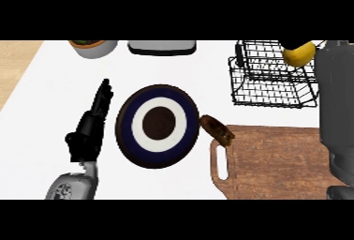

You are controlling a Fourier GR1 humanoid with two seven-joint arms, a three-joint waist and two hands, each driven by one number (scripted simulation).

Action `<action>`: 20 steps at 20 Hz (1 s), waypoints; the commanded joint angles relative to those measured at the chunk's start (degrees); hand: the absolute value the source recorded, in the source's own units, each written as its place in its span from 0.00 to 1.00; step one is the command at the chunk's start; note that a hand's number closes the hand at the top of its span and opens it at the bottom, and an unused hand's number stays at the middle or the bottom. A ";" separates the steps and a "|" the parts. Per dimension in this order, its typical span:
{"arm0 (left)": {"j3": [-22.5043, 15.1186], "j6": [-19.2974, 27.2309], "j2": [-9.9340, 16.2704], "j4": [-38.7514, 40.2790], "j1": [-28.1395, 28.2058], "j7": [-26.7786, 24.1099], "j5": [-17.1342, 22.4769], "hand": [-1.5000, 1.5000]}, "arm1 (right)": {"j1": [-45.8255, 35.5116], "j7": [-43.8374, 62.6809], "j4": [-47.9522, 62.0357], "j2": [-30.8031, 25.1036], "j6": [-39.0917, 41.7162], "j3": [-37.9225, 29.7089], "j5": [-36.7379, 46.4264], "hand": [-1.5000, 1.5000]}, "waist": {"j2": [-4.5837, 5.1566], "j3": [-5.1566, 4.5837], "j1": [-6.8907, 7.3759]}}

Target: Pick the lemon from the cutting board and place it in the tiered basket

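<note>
Yellow against black wire, the lemon shows at the far right of the head view, above the top tier of the tiered basket, right at the far end of the right forearm. That grey forearm comes up along the right edge of the view and covers the right part of the basket. The right hand itself is mostly hidden behind the arm and the fruit; only a dark bit shows beside the lemon, so whether its fingers are curled round the lemon cannot be told from this view. The lemon sits over the basket's top tier, touching or just above the wire; which of the two cannot be made out.

Near the right side lies the wooden cutting board, its handle slot turned to the left. A small brown item rests at the board's far left corner, half over the edge, just beside the round plate. The plate, dark blue with a white ring and a dark brown centre, lies on the white counter to the left of the board.

Left of the plate the left hand rests on the counter with its black fingers straight and pointing away toward the far side, holding nothing. It is well apart from the lemon.

At the far edge stand a grey pot with greenery and, to its right, a light box-shaped item.
</note>
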 commanded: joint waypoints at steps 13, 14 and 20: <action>0.78 0.25 -0.09 0.38 2.12 -1.15 0.05 0.50 | 3.45 2.81 -9.14 -3.11 -14.74 -13.82 -11.17 0.00 | -0.49 -0.02 -1.28; 0.75 1.66 -1.02 0.80 0.64 -1.09 -0.65 0.50 | 3.96 2.97 -11.59 -5.55 -10.41 -16.74 -14.75 0.00 | -0.69 -0.01 -2.13; 3.10 -1.48 2.35 -2.40 4.20 -1.21 2.14 0.50 | 17.71 0.45 -24.51 -6.34 -7.16 -28.88 -27.12 0.00 | -1.08 0.07 -2.93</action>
